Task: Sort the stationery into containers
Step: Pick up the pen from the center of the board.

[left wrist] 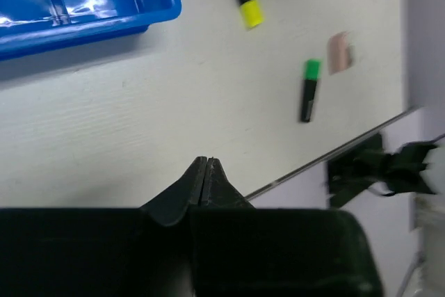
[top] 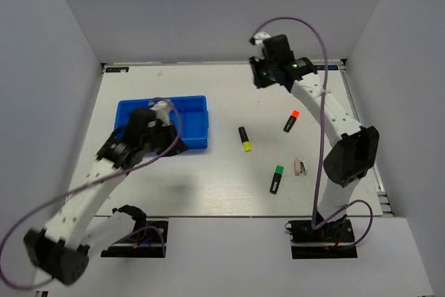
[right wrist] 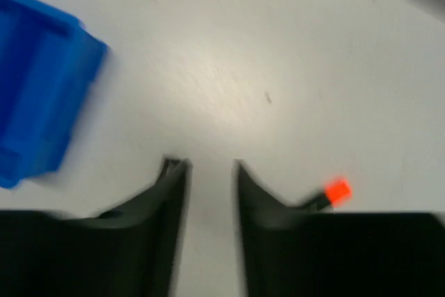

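Blue divided tray (top: 195,113), partly hidden by left arm (top: 104,172).

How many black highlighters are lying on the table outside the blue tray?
3. The yellow-capped highlighter lies just right of the tray; the orange-capped highlighter farther right; the green-capped highlighter nearer the arm bases. The left arm covers part of the tray, so others may be hidden.
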You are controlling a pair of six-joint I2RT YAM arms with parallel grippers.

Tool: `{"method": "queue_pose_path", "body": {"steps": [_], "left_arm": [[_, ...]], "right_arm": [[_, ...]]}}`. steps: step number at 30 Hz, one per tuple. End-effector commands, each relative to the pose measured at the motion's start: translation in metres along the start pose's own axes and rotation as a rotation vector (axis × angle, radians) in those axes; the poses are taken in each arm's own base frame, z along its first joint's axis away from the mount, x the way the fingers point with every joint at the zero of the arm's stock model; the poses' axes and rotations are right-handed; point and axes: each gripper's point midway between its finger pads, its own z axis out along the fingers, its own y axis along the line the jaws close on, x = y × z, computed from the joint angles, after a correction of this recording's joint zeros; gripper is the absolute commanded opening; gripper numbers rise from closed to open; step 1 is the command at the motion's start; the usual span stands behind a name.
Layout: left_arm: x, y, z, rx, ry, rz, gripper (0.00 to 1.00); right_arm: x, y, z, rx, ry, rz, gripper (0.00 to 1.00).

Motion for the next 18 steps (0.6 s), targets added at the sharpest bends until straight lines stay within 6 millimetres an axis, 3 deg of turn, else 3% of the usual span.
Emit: {"method": "queue_pose_path", "body": {"steps": [1,2,3,4,5,6,9,10,12,13,16,18], "left_arm": [[0.002,-0.023,0.055,-0.045,0.1,0.143,0.15],[-0.026,-0.05,0.052,-0.029,0.058,0.183,0.27],[-0.009,-0.064,0.06,-0.059,0.114,0.257,0.33],[0.011,-0.046,0.095,-0.188,0.233,0.274,0.42],[-0.001,-0.058,0.097,-0.207,0.229,0.277,0.62],[-0.011,-0.074,0.103,-0.221,0.196,0.294,0.69],[0.004,-0.076,0.152,-0.303,0.255,0.263,0.71],[0.004,-0.082,0.159,-0.301,0.246,0.256,0.71],[0.016,-0.083,0.186,-0.318,0.26,0.217,0.71],[0.011,-0.091,0.192,-0.308,0.243,0.21,0.71],[0.016,-0.094,0.218,-0.33,0.244,0.183,0.71],[0.025,-0.087,0.232,-0.363,0.263,0.178,0.72]], "right_arm": [[0.127,-0.03,-0.042,0.023,0.469,0.006,0.24],[0.161,-0.033,-0.05,0.037,0.531,0.034,0.04],[0.171,-0.04,-0.054,0.039,0.533,0.069,0.0],[0.181,-0.046,-0.075,0.063,0.502,0.1,0.0],[0.191,-0.056,-0.07,0.09,0.468,0.122,0.03],[0.195,-0.058,-0.074,0.101,0.46,0.13,0.19],[0.213,-0.077,-0.086,0.169,0.442,0.213,0.29],[0.216,-0.09,-0.09,0.185,0.431,0.254,0.39],[0.226,-0.088,-0.086,0.177,0.435,0.33,0.41],[0.227,-0.087,-0.085,0.148,0.429,0.37,0.52],[0.231,-0.094,-0.085,0.138,0.45,0.418,0.61],[0.231,-0.099,-0.089,0.134,0.445,0.446,0.61]]}}
